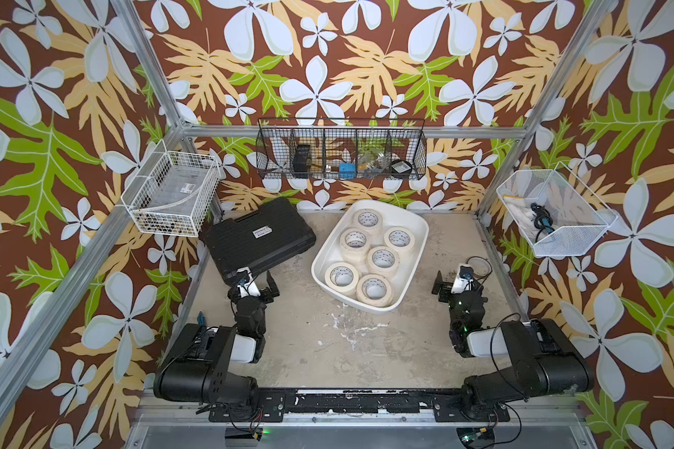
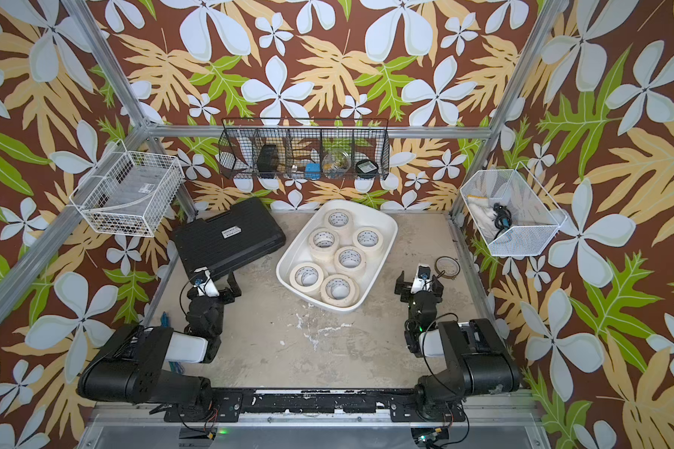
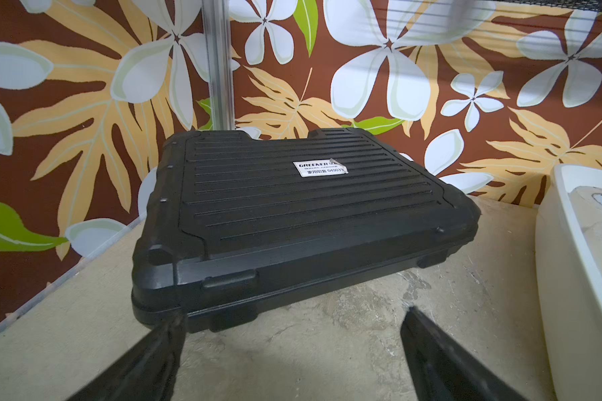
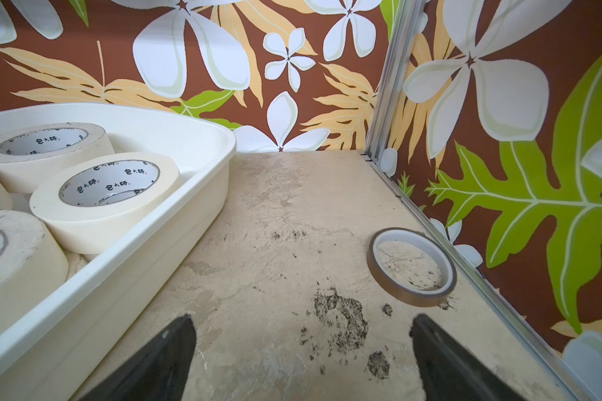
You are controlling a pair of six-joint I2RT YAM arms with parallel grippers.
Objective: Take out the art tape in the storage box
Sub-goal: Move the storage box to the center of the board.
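The left end effector (image 3: 294, 314) and right end effector (image 4: 302, 317) are wide apart, holding nothing. The art tape (image 1: 372, 300) lies in the storage box (image 1: 322, 264) between them, toward the surface's (image 1: 327, 342) far edge.

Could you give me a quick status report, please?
Left tool and right tool open, empty. Six art tape rolls showing in storage box, none out. Black case by left tool; nothing over box.

6 rolls of art tape (image 1: 383, 259) show on top in 1 storage box (image 1: 329, 248). 1 black ribbed hard case (image 1: 257, 237). 1 thin brown tape ring (image 4: 409, 298). 3 baskets: 1 white wire basket (image 1: 168, 198), 1 white mesh basket (image 1: 557, 217), 1 black wire basket (image 1: 341, 149). 2 hands: left hand (image 3: 294, 314), right hand (image 4: 302, 316).
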